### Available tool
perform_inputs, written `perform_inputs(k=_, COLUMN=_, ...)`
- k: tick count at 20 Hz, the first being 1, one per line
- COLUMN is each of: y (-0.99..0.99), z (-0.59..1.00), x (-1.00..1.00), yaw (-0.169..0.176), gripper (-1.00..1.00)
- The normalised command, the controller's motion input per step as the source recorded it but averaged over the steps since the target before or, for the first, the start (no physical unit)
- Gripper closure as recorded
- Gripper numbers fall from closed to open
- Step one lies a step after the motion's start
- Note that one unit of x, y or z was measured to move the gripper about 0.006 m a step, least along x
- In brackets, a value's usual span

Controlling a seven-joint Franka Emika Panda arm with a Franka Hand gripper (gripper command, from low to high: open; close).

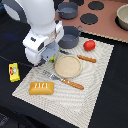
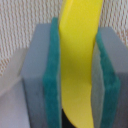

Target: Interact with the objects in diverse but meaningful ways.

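Note:
In the wrist view my gripper (image 2: 75, 75) is shut on the yellow banana (image 2: 79, 55), which stands between the two green-padded fingers (image 2: 50, 75). In the exterior view the gripper (image 1: 49, 59) is low over the striped mat, beside the round tan plate (image 1: 68, 66), with only a sliver of banana (image 1: 51, 59) showing under the arm. The golden-brown bread loaf (image 1: 41, 88) lies near the mat's front edge. The red tomato (image 1: 89, 45) sits at the mat's far side. The yellow packet (image 1: 14, 72) lies off the mat at the exterior view's left. Two grey-blue pots (image 1: 70, 36) (image 1: 68, 9) stand behind.
A wooden-handled fork (image 1: 65, 80) and knife (image 1: 86, 58) lie beside the plate on the striped mat (image 1: 95, 80). A toy stove top with black burners (image 1: 90, 18) and a bowl (image 1: 123, 16) stand at the back right. The arm's white body (image 1: 37, 30) hides the mat's far left corner.

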Motion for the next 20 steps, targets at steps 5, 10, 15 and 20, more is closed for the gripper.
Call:
perform_inputs(k=5, y=0.26, z=0.22, x=0.04, yaw=-0.011, gripper=1.0)
perform_inputs(k=10, y=0.23, z=0.96, x=-0.44, yaw=-0.016, gripper=1.0)
perform_inputs(k=15, y=0.18, z=0.39, x=-0.37, yaw=0.007, gripper=1.0)
perform_inputs(k=20, y=0.18, z=0.7, x=0.18, yaw=-0.004, gripper=1.0)
